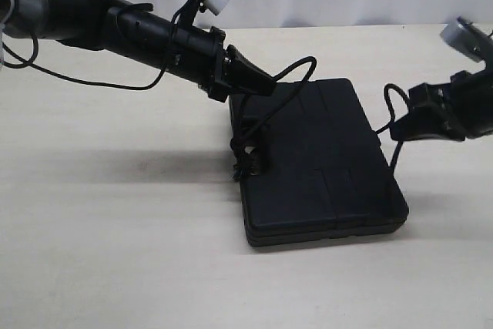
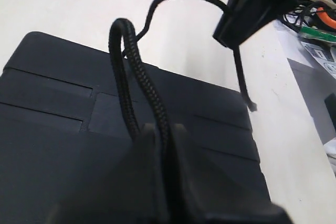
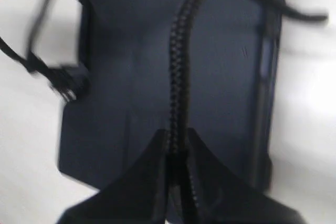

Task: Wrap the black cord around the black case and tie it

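Observation:
The black case (image 1: 323, 159) lies flat on the table, ribs up. The black cord (image 1: 302, 65) arches over its far left corner and drops to a knotted lump (image 1: 248, 161) at the case's left edge. My left gripper (image 1: 269, 82) hangs above that corner, shut on the cord (image 2: 137, 56), which loops up from between its fingertips (image 2: 164, 128) over the case (image 2: 52, 129). Off the case's right side, my right gripper (image 1: 410, 117) is shut on another stretch (image 3: 178, 51), pinched at its tips (image 3: 177, 136) above the case (image 3: 121, 77). The lump (image 3: 65, 80) shows blurred.
The pale table (image 1: 115, 252) surrounds the case. In the left wrist view the right gripper (image 2: 247, 14) holds the cord's free end, and beyond the table's edge lie cluttered wires and boxes (image 2: 315, 30).

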